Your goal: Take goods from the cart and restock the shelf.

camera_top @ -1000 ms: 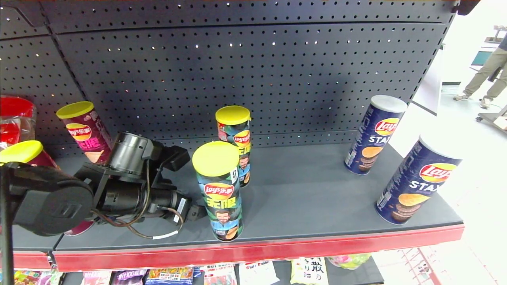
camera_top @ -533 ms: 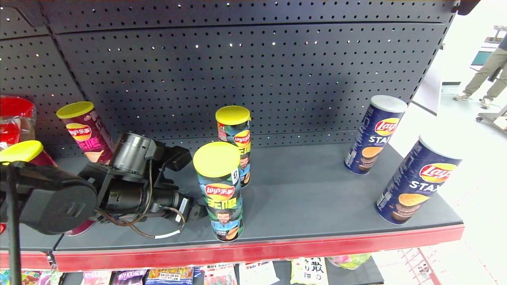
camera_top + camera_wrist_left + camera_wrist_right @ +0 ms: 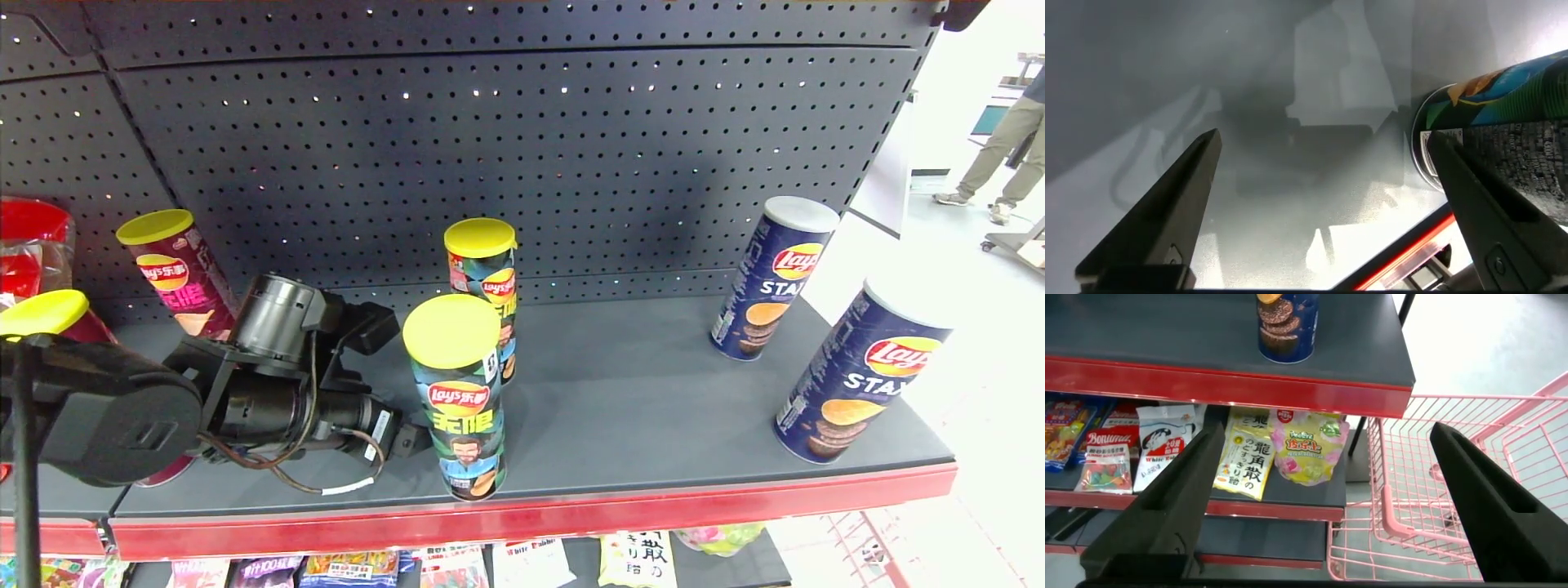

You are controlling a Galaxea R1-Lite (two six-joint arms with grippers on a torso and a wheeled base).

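Observation:
A teal chips can with a yellow lid [image 3: 461,408] stands upright near the front edge of the dark shelf [image 3: 653,392]. A second can of the same kind [image 3: 483,286] stands just behind it. My left gripper [image 3: 412,437] lies low over the shelf at the front can's left side. In the left wrist view the left gripper [image 3: 1323,139] is open, with bare shelf between its fingers and the teal can [image 3: 1503,106] against the outside of one finger. My right gripper [image 3: 1327,433] hangs open and holds nothing, in front of the lower shelves beside the pink cart [image 3: 1454,498].
Two blue chips cans [image 3: 775,278] [image 3: 857,384] stand at the shelf's right end. Maroon cans [image 3: 175,269] [image 3: 49,318] stand at its left. A red lip [image 3: 531,518] edges the front. Snack bags [image 3: 1249,449] fill the lower shelf. The perforated back wall [image 3: 522,163] closes the rear.
My left arm has edged slightly to the right along the shelf. The front teal can has shifted a little to the right with it.

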